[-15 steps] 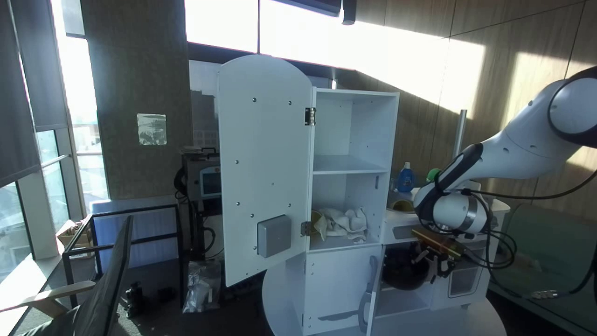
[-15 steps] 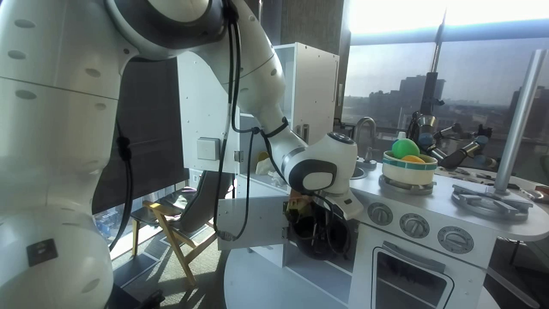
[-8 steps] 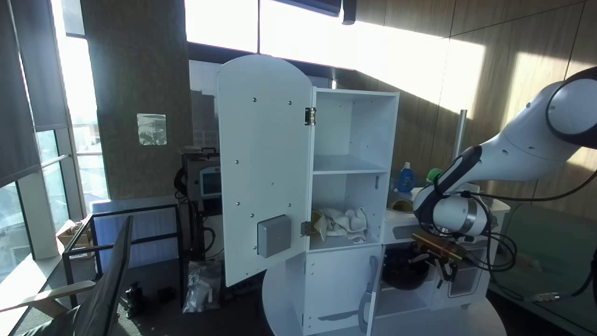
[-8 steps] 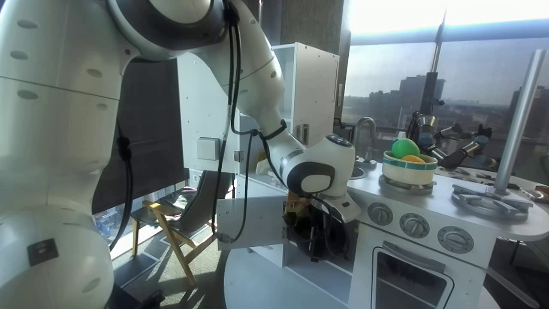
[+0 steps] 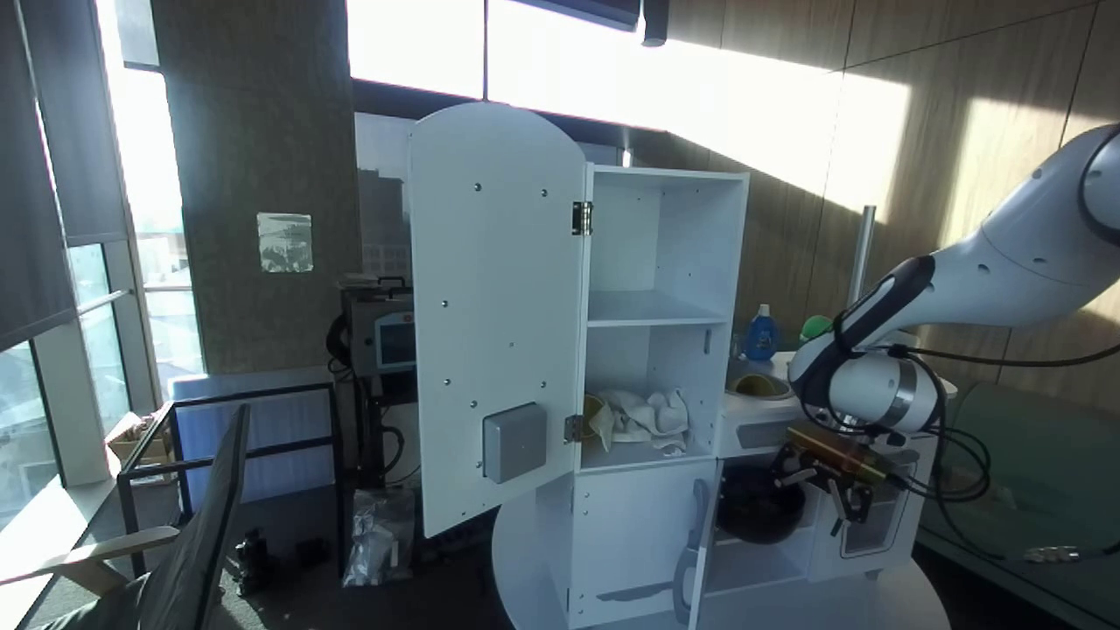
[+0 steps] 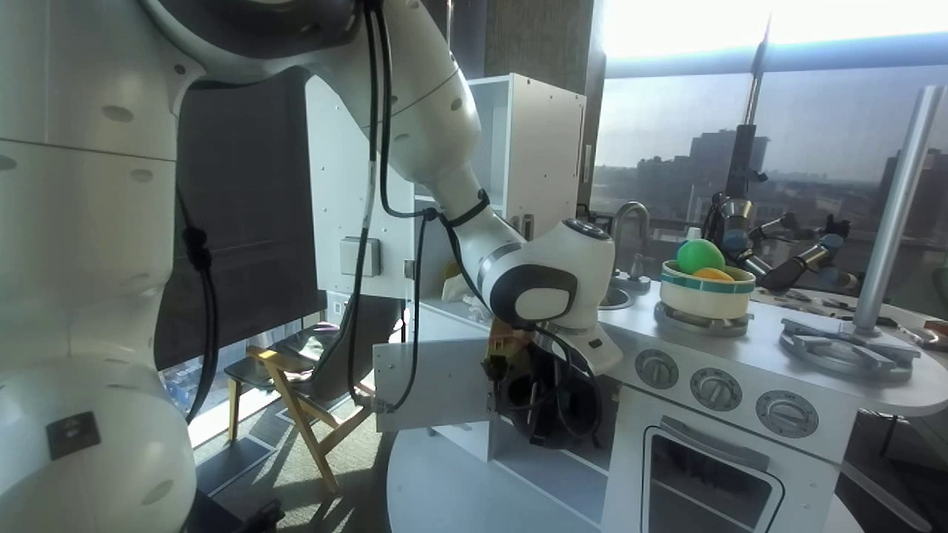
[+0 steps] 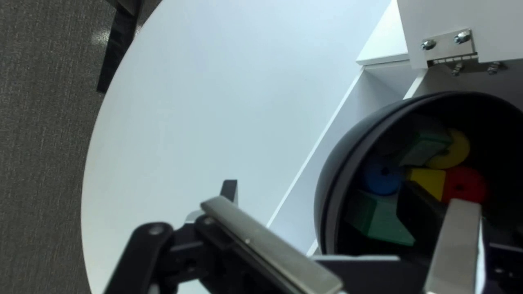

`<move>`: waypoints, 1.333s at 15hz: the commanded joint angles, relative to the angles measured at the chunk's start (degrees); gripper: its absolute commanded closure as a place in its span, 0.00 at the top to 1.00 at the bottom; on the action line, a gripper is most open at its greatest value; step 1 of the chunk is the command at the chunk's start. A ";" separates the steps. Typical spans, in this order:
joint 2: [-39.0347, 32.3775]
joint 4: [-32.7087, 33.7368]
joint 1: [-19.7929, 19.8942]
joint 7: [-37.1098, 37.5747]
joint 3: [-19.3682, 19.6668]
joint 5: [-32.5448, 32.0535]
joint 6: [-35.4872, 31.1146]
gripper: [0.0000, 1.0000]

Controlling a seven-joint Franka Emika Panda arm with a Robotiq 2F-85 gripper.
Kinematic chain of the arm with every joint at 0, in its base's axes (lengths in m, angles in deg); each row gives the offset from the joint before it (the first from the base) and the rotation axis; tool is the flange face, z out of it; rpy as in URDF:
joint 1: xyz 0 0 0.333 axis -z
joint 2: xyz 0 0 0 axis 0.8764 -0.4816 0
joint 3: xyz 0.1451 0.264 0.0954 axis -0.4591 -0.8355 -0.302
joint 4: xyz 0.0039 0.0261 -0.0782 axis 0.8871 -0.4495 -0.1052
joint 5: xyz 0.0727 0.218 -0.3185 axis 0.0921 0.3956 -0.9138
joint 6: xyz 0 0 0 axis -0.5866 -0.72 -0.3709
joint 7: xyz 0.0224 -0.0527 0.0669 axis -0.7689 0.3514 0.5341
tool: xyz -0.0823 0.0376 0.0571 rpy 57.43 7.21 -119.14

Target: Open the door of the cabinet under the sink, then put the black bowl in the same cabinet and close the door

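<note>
The black bowl (image 5: 759, 512) sits inside the cabinet (image 6: 548, 474), below the sink (image 6: 616, 299); whether its base touches the cabinet's floor I cannot tell. It is round and deep, smooth and faintly glossy on the outside, with a thick lip that shows a doubled edge in the wrist view. Its inside falls into shadow, and small coloured pieces lie there: a red disc (image 7: 468, 178), a yellow disc (image 7: 457, 149), a blue disc (image 7: 376, 183), a yellow block (image 7: 427, 179) and green blocks (image 7: 391, 223). The red and blue discs each have a dark hole in the middle.

The door (image 6: 455, 385) stands swung out on its hinge (image 7: 448, 45). In the wrist view the hand (image 7: 333, 204) has its fingers (image 7: 273, 250) spread wide apart, one outside the bowl's wall and the other over its inside; whether either touches the bowl I cannot tell.

The three dials (image 6: 715, 389) above the oven (image 6: 707, 477) carry markings too fine to read, and the blue bottle (image 5: 761, 337) near the sink is too small for any lettering to be made out.
</note>
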 commanded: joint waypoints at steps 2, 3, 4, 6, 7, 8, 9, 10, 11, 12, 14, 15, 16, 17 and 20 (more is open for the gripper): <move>9.99 -2.75 1.24 -0.23 1.37 -2.22 5.84 1.00; 11.50 -2.76 1.53 -0.90 1.45 -2.00 8.11 1.00; 13.22 -2.85 1.76 -1.74 1.46 -2.29 11.29 1.00; 16.34 -3.11 1.99 -3.67 1.24 -3.14 17.07 1.00; 17.89 -3.31 1.92 -4.68 1.00 -3.53 19.63 1.00; 19.78 -3.92 1.61 -5.89 0.50 -4.13 21.50 1.00; 21.44 -4.17 1.26 -7.10 -0.07 -4.76 23.64 1.00; 23.10 -4.40 0.72 -8.27 -0.90 -5.16 25.26 1.00; 24.36 -4.38 0.22 -9.43 -1.58 -5.30 26.87 1.00; 25.46 -4.41 -0.68 -10.64 -2.52 -4.64 28.13 1.00; 26.83 -4.57 -2.63 -12.79 -4.43 -3.45 29.77 1.00; 27.32 -4.61 -3.60 -13.66 -5.26 -2.74 30.16 1.00; 27.24 -4.89 -5.03 -14.88 -6.19 -1.44 29.91 1.00; 27.14 -5.16 -6.06 -15.62 -7.23 -1.35 29.27 1.00; 26.20 -5.76 -9.36 -18.41 -9.49 1.09 28.41 1.00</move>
